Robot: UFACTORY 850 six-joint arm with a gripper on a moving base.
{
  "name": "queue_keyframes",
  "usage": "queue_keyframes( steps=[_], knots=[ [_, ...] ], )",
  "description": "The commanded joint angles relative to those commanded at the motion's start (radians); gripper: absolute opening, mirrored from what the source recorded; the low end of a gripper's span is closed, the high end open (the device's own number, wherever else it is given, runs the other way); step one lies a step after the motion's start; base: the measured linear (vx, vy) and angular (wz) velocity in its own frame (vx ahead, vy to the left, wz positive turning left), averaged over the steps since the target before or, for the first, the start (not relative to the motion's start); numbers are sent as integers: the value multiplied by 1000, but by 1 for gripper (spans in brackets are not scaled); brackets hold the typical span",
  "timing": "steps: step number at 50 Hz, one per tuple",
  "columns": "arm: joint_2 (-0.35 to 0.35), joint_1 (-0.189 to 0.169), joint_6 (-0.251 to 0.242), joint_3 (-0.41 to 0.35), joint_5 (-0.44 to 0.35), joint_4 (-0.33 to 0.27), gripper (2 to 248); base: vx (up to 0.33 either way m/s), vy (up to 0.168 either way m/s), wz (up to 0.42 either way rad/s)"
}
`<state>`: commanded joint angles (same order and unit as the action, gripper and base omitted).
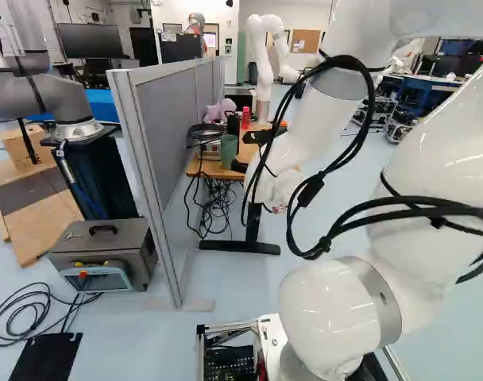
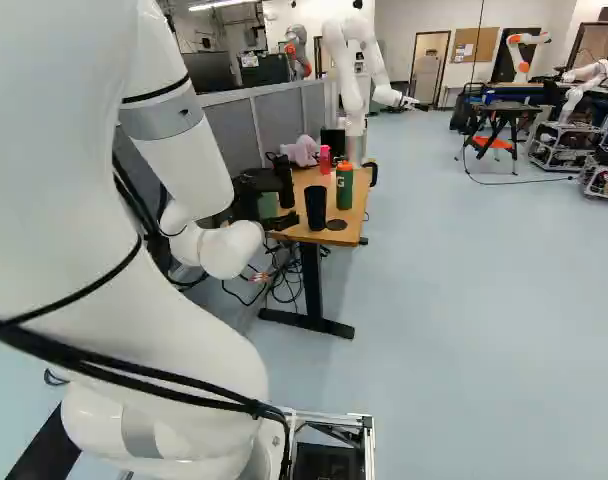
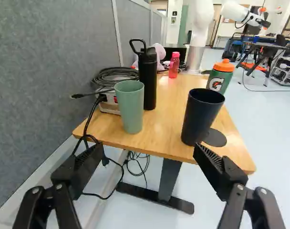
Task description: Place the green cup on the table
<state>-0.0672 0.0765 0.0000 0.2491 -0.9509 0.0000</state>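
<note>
My gripper (image 2: 282, 222) shows black in front of the table in the right base view, partly hidden by the arm. In the wrist view the gripper (image 3: 147, 151) stands wide open, nothing between its fingers. Ahead of it the pale green cup (image 3: 130, 106) is upright on the wooden table (image 3: 171, 138), near the front edge, closer to the finger on the partition side. The left base view also has the green cup (image 1: 228, 151) at the near end of the table.
Beside the green cup stand a black bottle (image 3: 148, 78) and a pale box (image 3: 109, 103) with coiled cable. A dark cup (image 3: 200, 117), a black coaster (image 3: 215, 138) and a green bottle (image 3: 220, 76) are across the table. A grey partition (image 3: 54, 76) runs alongside. Another robot (image 2: 354, 60) stands behind.
</note>
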Motion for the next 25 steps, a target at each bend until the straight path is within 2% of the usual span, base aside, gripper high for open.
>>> queue_keyframes(
  steps=[25],
  knots=[
    [-137, -49, 0, -105, 51, 0, 247, 0, 0, 0]
  ],
)
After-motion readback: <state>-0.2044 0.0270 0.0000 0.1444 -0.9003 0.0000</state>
